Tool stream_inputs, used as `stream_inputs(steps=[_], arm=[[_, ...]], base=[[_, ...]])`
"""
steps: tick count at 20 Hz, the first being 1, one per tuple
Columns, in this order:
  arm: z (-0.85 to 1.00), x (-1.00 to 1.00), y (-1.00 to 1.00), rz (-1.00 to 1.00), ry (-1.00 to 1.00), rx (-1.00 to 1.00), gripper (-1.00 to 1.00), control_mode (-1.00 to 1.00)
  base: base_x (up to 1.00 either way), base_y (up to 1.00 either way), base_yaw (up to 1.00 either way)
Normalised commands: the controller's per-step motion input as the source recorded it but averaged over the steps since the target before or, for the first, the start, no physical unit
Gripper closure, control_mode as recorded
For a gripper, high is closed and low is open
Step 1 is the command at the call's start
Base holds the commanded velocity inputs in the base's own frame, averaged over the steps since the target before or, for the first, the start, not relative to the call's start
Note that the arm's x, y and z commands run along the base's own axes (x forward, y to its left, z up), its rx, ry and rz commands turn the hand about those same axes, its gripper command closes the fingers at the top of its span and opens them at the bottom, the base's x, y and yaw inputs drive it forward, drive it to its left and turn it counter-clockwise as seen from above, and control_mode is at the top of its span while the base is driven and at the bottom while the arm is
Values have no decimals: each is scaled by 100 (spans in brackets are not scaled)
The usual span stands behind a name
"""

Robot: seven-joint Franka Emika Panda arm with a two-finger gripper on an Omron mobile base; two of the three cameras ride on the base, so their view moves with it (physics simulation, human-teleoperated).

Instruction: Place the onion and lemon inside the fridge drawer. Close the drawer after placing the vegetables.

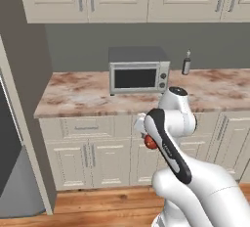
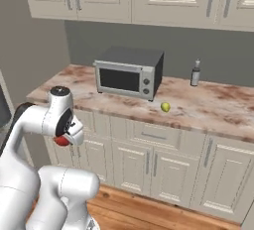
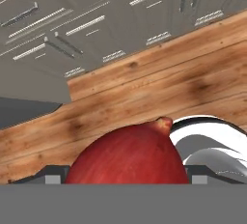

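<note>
The claw (image 3: pixel 125 177) grips the onion (image 3: pixel 128 155) between its fingers, carried low over the wooden floor (image 3: pixel 144 92) for transfer to the fridge, while the lemon (image 2: pixel 165 107) waits well away on the countertop (image 2: pixel 208 107).

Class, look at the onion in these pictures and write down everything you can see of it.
The onion is a round, glossy, deep red ball with a small pointed tip at its top in the hand view. It sits between the fingers of the hand, held in the air in front of the lower cabinets, above the wooden floor. From the two base views just a small red patch of it shows beside the white arm. It looks whole and smooth. Nothing else touches it.
</note>
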Motion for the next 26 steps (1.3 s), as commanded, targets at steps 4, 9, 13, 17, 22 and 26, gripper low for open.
stream_inputs(steps=[4,9,13,17,22,26], arm=[[0,0,0,0,0,0,100,100],[0,0,0,0,0,0,100,100],[0,0,0,0,0,0,100,100],[0,0,0,0,0,0,100,100],[0,0,0,0,0,0,100,100],[0,0,0,0,0,0,100,100]], base=[[-100,19,31],[-98,48,33],[-83,91,32],[-65,79,53],[-64,13,62],[-68,-26,61]])
